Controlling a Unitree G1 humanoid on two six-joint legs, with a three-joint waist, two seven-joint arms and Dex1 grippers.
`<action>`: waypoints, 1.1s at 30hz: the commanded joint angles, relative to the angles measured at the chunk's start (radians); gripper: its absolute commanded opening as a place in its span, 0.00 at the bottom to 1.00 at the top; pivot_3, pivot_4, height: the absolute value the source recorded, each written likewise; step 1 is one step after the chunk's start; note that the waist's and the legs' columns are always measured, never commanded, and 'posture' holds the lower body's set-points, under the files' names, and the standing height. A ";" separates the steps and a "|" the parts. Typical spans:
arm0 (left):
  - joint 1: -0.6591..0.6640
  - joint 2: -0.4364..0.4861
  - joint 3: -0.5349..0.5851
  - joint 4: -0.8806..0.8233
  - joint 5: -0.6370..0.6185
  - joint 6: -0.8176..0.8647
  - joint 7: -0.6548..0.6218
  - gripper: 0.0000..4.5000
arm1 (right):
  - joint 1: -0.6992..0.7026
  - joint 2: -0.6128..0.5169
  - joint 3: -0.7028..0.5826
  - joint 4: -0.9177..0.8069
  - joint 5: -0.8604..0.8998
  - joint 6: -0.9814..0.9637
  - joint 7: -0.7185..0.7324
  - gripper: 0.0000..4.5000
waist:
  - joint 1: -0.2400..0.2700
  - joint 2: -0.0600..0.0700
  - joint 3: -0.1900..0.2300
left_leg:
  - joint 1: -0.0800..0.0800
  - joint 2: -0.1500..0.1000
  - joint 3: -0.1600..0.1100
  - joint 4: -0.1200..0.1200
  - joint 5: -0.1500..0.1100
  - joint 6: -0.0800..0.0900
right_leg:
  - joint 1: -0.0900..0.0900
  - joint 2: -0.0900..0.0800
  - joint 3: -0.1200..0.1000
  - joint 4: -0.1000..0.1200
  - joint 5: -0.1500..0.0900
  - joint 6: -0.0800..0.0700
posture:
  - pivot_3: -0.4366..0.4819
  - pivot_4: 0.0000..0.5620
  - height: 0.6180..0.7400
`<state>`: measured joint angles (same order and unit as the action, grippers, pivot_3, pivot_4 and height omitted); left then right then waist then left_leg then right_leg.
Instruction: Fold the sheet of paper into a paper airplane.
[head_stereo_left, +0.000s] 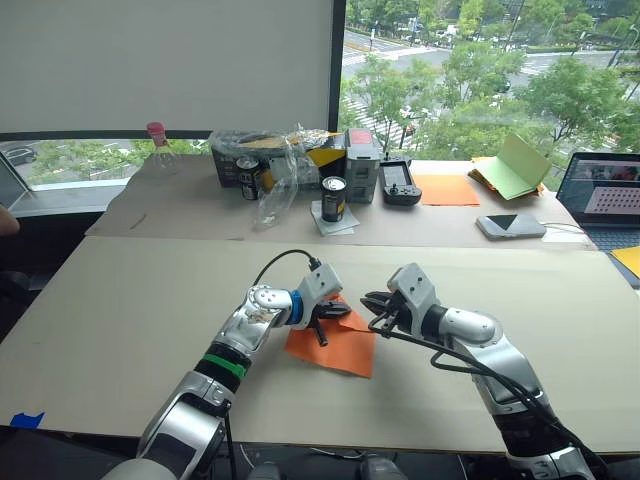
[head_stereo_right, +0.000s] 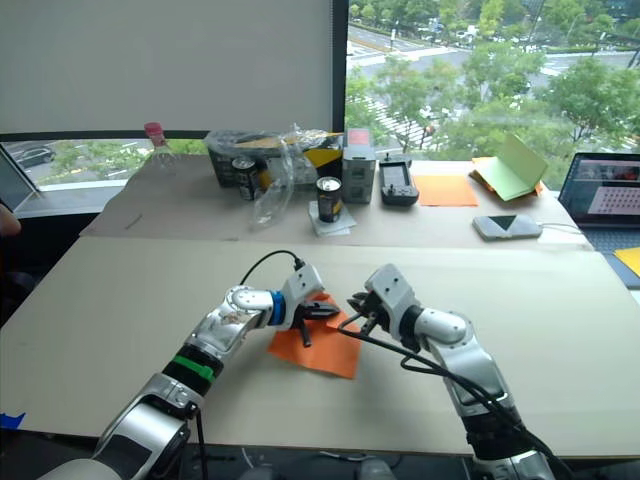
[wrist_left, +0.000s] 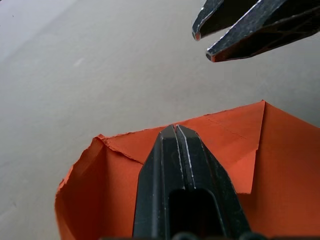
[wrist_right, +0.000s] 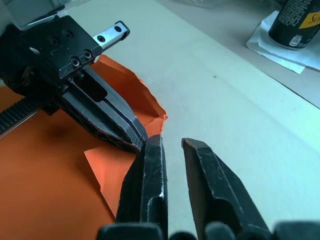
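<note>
The sheet of paper lies bright orange on the tan table in the middle, with a corner flap folded over and creased. My left gripper is shut, and its tips rest on top of the paper near the folded edge. No paper shows between its fingers. My right gripper hovers just beyond that edge, tip to tip with the left one, its fingers a narrow gap apart and empty. It also appears in the left wrist view, right gripper.
On the far table stand two cans, a crumpled clear bag, a black controller, a paler orange sheet, a light green booklet, a phone and a laptop.
</note>
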<state>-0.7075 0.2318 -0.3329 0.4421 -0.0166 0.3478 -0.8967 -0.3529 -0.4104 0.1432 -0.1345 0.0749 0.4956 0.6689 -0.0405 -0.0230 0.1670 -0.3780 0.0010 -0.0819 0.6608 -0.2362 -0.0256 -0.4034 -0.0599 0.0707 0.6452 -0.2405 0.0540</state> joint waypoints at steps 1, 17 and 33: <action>0.014 0.011 -0.021 0.037 0.029 0.030 -0.001 0.00 | -0.020 0.021 0.020 0.025 -0.009 0.002 -0.025 0.01 | 0.000 0.000 0.000 | 0.000 0.000 0.000 0.000 0.000 0.000 | 0.000 0.000 0.000 0.000 0.000 0.000 | 0.48 0.27 0.93; -0.005 0.020 -0.015 0.064 0.028 0.030 -0.017 0.00 | 0.079 0.015 0.052 0.032 -0.014 0.104 -0.040 0.01 | -0.001 0.000 -0.002 | 0.001 0.000 0.000 0.000 0.000 0.000 | 0.000 0.000 0.000 0.000 0.000 0.001 | 0.48 0.27 0.93; -0.075 0.031 0.007 0.195 0.030 -0.034 -0.036 0.00 | 0.225 -0.184 -0.038 -0.169 0.074 0.118 0.053 0.01 | 0.004 -0.001 -0.004 | 0.009 0.000 0.000 -0.002 -0.001 0.001 | 0.014 0.000 -0.001 -0.009 -0.003 0.004 | 0.48 0.27 0.93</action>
<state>-0.7886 0.2506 -0.3163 0.5945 -0.0166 0.3034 -0.9345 -0.1339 -0.5713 0.1234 -0.2911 0.1338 0.5733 0.7081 -0.0362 -0.0244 0.1625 -0.3690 0.0009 -0.0823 0.6593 -0.2375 -0.0247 -0.3893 -0.0603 0.0698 0.6353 -0.2434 0.0581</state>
